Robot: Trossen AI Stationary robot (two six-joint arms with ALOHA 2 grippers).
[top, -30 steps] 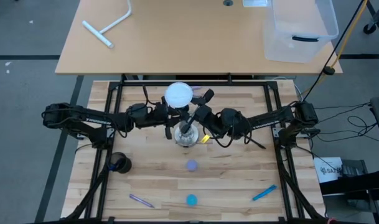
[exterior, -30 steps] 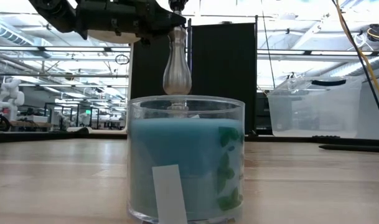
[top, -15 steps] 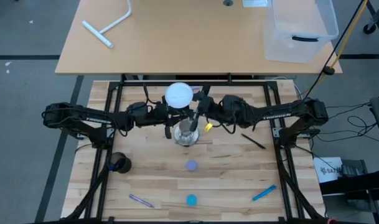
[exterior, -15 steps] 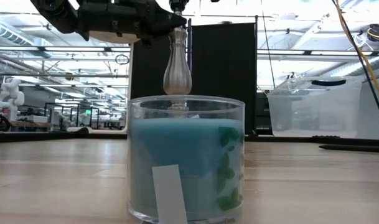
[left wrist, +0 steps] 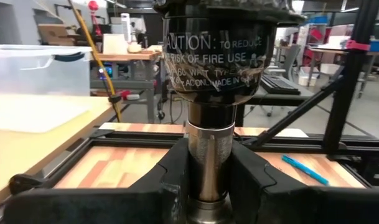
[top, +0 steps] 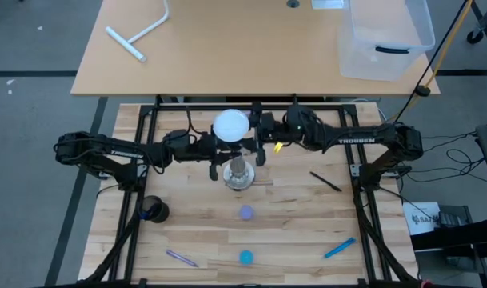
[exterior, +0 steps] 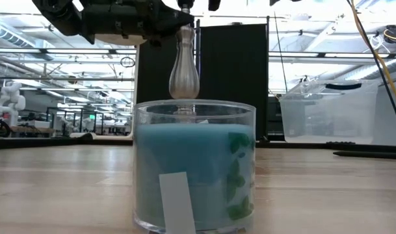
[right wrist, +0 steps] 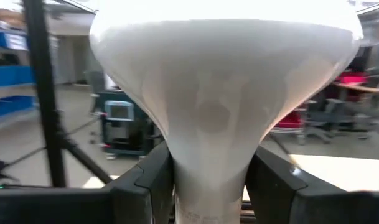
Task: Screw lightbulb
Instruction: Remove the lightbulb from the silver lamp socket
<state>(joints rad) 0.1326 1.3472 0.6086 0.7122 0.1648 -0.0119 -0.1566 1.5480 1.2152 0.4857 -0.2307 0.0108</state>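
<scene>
Lightbulb upright, globe up, neck down betw. right hand fingers; left hand gripping stand post.

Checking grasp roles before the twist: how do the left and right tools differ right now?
The left tool clamps the silvery socket stand at its post, under the black top. The right tool closes around the neck of the white frosted globe lightbulb, higher up. The left tool reaches in from the table's left, the right tool from its right. Shared: each grips a narrow part of the same upright stack.
</scene>
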